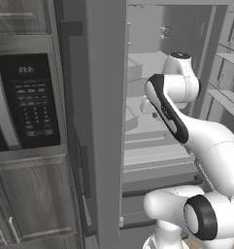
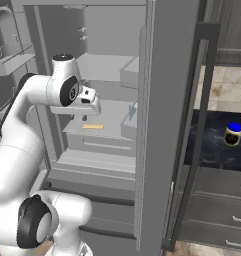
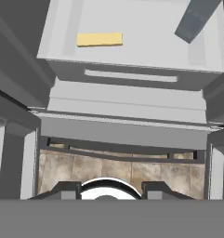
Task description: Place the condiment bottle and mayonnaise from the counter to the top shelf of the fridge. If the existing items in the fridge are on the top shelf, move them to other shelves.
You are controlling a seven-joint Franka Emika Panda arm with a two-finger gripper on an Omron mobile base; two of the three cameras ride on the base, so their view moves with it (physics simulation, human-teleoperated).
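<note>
Pale grey fridge (image 2: 112,70) interior stands open; the flat yellow piece (image 2: 93,126) lies on a shelf under the white arm's gripper (image 2: 78,118), whose jaws are open and empty. Blue-lidded cream mayonnaise jar (image 2: 233,134) waits on the black marble counter (image 2: 212,145). I think keeping the jaws open, then lowering straight over the piece, is best.

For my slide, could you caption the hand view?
Flat yellow piece on a pale fridge shelf, seen from above.
</note>
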